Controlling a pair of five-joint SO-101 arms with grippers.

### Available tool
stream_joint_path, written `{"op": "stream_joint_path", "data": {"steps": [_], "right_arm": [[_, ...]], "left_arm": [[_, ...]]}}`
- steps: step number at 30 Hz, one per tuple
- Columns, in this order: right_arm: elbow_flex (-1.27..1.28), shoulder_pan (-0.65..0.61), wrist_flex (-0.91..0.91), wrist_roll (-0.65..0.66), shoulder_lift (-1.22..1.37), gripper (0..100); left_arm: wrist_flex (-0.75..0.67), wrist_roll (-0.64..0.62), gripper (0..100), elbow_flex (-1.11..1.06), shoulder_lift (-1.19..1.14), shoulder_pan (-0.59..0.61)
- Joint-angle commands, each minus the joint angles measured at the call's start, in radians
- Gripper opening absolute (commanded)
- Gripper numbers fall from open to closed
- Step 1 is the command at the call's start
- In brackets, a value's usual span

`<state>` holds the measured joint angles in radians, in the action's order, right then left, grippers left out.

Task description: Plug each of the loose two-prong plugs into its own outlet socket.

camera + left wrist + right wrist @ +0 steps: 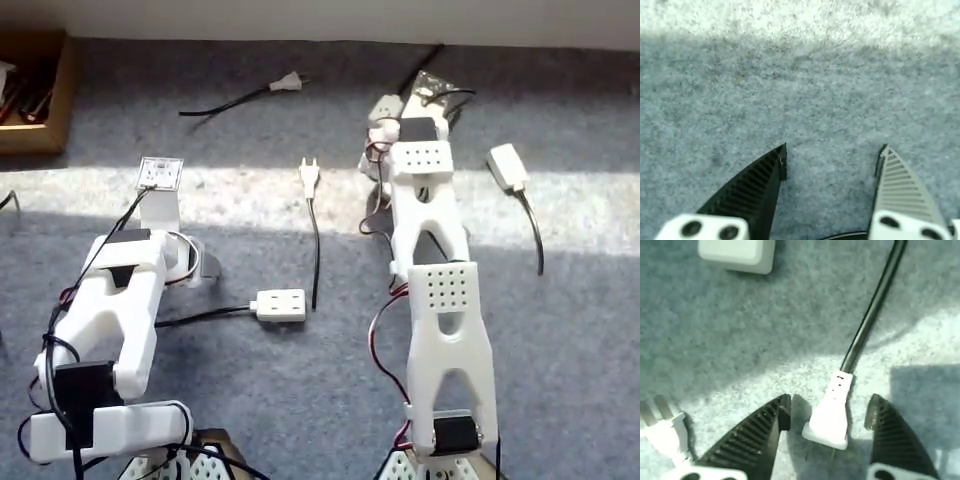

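The right gripper [828,410] stands spread around a white plug [830,422] (black cord [872,305] trailing off), not pinching it as far as I can tell. The left gripper [832,160] hangs spread over grey carpet [790,75]; an outlet block [281,305] lies near the left arm [120,300]

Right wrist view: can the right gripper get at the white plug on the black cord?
Probably yes: the right gripper is open, and the white plug lies on the carpet between its fingers, with nothing blocking.
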<state>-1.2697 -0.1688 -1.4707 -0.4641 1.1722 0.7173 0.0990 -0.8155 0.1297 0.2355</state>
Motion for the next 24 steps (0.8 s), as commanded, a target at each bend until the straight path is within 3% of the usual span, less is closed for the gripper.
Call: {"op": "stream_joint_path", "data": {"steps": [1,11,17,19,24], "right_arm": [[-0.019,0.028,0.001,0.012,-0.018,29.6],[-0.027,0.056,0.154,0.008,0.065,29.6],[-0.028,0.058,0.156,0.009,0.079,29.4],[-0.028,0.059,0.156,0.011,0.079,24.5],[-0.028,0.087,0.153,0.011,0.079,0.3]], "left_arm": [[-0.009,0.008,29,0.002,0.025,-0.018],[-0.009,0.008,29,0.002,0.025,-0.018],[-0.009,0.008,29,0.002,0.025,-0.018],[-0.009,0.008,29,0.002,0.025,-0.018],[-0.009,0.008,29,0.001,0.025,-0.018]]}}
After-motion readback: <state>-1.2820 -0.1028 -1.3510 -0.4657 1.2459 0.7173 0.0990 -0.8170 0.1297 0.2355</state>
